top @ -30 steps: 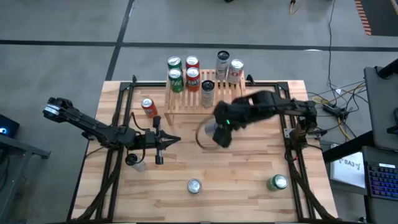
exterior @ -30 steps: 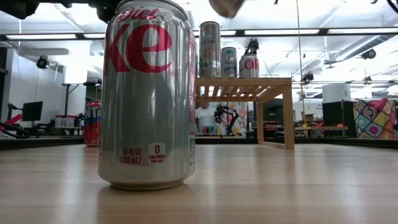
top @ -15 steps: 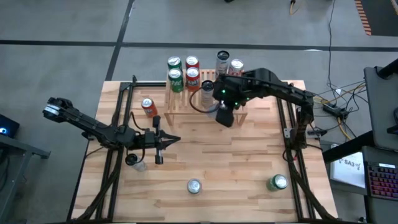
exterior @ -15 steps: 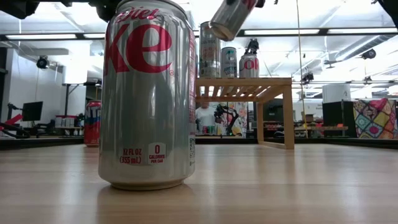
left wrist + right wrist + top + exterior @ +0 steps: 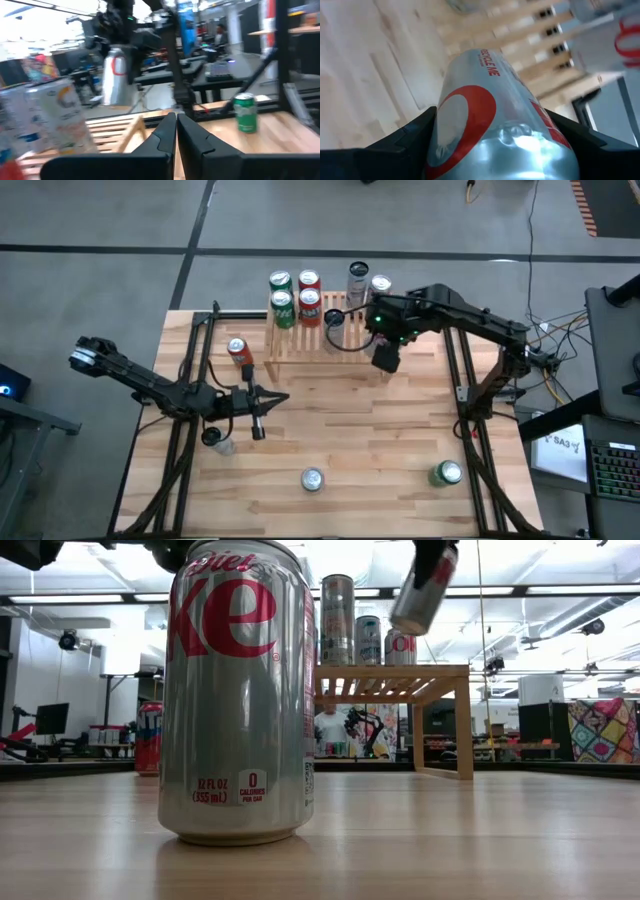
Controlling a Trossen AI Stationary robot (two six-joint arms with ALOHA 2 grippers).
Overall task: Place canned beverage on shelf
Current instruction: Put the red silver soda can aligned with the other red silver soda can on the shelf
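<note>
Right pincer (image 5: pixel 386 356) grips a tilted silver can (image 5: pixel 424 590) above the shelf's (image 5: pixel 300 340) right end.

Even, bright overhead light in high view; table (image 5: pixel 330 430) evenly lit, shadows soft and short. Low view backlit: ceiling strip lights (image 5: pixel 480 590) glare white, big silver can (image 5: pixel 240 690) close to lens (sharp, with vertical sheen). Left wrist view washed out at top, motion-blurred throughout, near cans (image 5: pixel 55 120) smeared. Right wrist view: held can (image 5: pixel 500 135) fills frame, soft focus, bright specular patch on metal, background slats (image 5: pixel 530 40) blurred.
</note>
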